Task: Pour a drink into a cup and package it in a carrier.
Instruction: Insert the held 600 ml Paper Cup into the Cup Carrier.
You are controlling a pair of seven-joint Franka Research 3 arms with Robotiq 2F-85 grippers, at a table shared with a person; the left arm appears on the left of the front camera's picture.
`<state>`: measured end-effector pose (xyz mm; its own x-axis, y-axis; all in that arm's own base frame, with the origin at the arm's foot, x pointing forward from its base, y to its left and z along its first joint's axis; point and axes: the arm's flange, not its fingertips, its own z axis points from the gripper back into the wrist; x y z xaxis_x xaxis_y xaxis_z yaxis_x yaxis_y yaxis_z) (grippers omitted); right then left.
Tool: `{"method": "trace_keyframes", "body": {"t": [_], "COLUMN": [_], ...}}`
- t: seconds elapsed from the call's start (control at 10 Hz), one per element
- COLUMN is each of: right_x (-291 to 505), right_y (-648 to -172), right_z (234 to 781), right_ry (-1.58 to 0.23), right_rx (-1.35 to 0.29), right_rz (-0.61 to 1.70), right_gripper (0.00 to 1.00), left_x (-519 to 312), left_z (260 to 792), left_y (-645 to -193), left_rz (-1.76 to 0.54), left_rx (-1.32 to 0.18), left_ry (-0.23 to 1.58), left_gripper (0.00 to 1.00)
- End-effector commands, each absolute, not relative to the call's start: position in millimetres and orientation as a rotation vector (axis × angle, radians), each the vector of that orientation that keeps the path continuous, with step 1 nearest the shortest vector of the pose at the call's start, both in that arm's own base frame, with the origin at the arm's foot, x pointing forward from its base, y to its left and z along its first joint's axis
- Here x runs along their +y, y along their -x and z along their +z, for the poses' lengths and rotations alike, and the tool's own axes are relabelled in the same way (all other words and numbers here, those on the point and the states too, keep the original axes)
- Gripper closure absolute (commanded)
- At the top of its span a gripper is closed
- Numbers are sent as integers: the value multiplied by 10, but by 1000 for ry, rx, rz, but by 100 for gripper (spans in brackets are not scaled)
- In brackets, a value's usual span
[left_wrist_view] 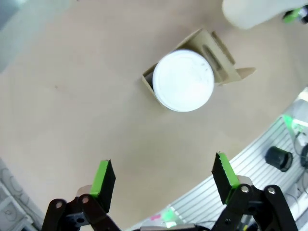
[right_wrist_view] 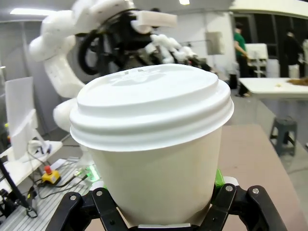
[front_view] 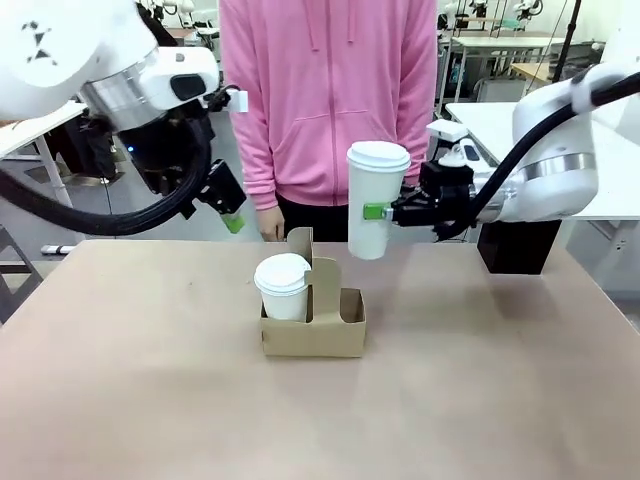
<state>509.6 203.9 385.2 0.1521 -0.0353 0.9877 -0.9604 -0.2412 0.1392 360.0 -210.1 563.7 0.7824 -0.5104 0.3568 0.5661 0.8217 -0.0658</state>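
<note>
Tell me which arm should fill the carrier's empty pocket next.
Right: the right gripper has jaws shut on a lidded cup aloft near the carrier; the left gripper has open, empty jaws.

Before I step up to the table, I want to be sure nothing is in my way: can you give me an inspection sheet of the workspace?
Surface: tan table, no spills seen.
Job's things: brown carrier on the table, first lidded cup in its left pocket, right pocket free; second lidded cup held in the air above and right of the carrier.
Clutter: nothing seen.
Grippers: left tool open, raised above the table; right tool shut on the second lidded cup.
Cables: black cables loop along both arms, off the table.
Surroundings: person in a pink top at the far edge; other tables behind.
</note>
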Motion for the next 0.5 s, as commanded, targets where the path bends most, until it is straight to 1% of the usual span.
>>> {"method": "trace_keyframes", "body": {"t": [0.0,0.3,0.4], "right_x": [2077,2148,2176], "right_y": [-5188,-5050,-5010], "right_z": [3730,3514,3451], "right_ry": [-1572,-1613,-1615], "right_rx": [-995,-956,-940], "right_rz": [1315,1325,1320], "right_gripper": [20,20,20], "left_x": [-1769,-1343,-1275], "left_z": [5440,5183,5153], "left_y": [-3484,-3406,-3331], "left_rz": [-652,-749,-770], "left_rx": [-438,-583,-599], "left_ry": [225,200,194], "left_gripper": [0,0,0]}}
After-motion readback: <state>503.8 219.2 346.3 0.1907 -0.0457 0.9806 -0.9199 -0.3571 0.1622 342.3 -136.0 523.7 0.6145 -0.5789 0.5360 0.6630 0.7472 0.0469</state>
